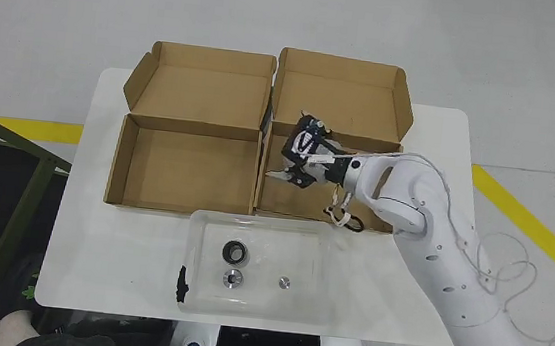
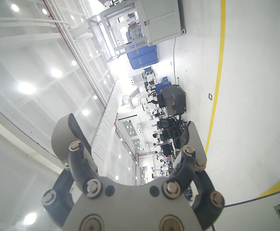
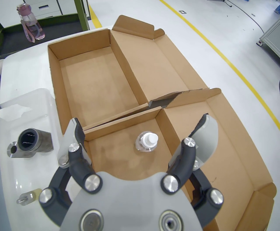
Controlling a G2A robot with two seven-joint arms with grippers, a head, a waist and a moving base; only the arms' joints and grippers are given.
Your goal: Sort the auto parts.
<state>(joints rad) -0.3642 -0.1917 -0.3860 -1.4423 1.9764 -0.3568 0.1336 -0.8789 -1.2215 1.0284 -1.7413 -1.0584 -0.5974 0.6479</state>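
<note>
Right wrist view: clear white-capped part (image 3: pixel 146 141) in one cardboard box (image 3: pixel 118 159)

**Right arm moving over the right-hand box**

My right end effector (image 1: pixel 293 149) hangs over the far left part of the right cardboard box (image 1: pixel 300 203), close to the wall next to the left cardboard box (image 1: pixel 187 169). Both boxes sit side by side on the white bench (image 1: pixel 431 148), with their lids folded open on the far side. Just in front of them, nearer my body, a clear tray (image 1: pixel 253 221) holds three parts. There is a dark ring (image 1: pixel 235 251), a metal piece (image 1: pixel 235 277) just in front of it, and a small round piece (image 1: pixel 285 282) apart to the right.
</note>
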